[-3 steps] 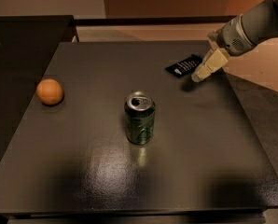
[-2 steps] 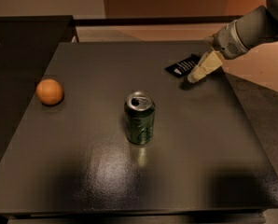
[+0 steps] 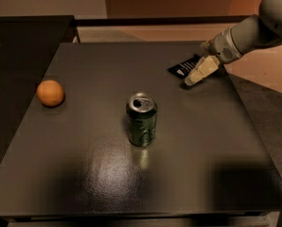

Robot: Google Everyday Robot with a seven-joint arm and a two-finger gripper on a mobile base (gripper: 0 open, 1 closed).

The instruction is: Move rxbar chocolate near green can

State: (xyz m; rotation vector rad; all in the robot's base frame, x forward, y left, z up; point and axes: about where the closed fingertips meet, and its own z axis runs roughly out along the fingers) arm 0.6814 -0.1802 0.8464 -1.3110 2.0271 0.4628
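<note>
The green can stands upright near the middle of the dark table, silver top with its pull-tab opening showing. The rxbar chocolate, a flat black wrapper with white lettering, lies at the table's far right. My gripper comes in from the upper right on a grey arm, its cream fingers angled down to the table right beside the bar's right end, partly over it. The bar lies flat on the table, far from the can.
An orange ball sits near the table's left edge. A black counter adjoins the table at the far left. The table's right edge drops to a grey floor.
The gripper has shifted slightly left and down toward the bar. The bar, can and ball have not moved.
</note>
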